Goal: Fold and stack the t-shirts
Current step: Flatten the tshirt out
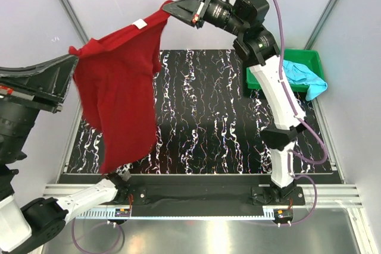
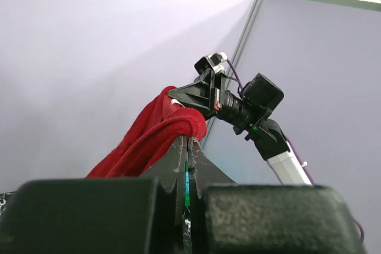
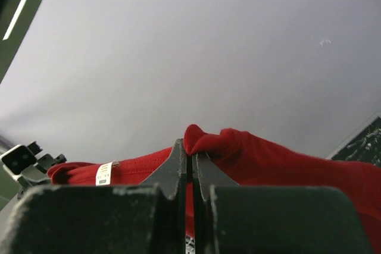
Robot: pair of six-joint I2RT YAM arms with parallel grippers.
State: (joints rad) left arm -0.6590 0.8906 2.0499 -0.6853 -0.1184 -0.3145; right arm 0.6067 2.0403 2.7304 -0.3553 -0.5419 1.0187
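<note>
A deep red t-shirt (image 1: pixel 116 96) hangs in the air above the left part of the table, stretched between both arms. My left gripper (image 1: pixel 76 57) is shut on one top corner of it at the far left. My right gripper (image 1: pixel 168 5) is shut on the other top corner, high at the back. In the left wrist view the red t-shirt (image 2: pixel 161 138) bunches at the tips of my left gripper (image 2: pixel 188 141). In the right wrist view the red t-shirt (image 3: pixel 268 159) folds over my right gripper (image 3: pixel 191 147), with a white label (image 3: pixel 104 172) to the left. A light turquoise t-shirt (image 1: pixel 303 75) lies in the tray.
A green plastic tray (image 1: pixel 314 59) stands at the back right of the black marbled table (image 1: pixel 214 117). The right arm (image 1: pixel 280 99) rises over the table's right side. Pale walls enclose the sides.
</note>
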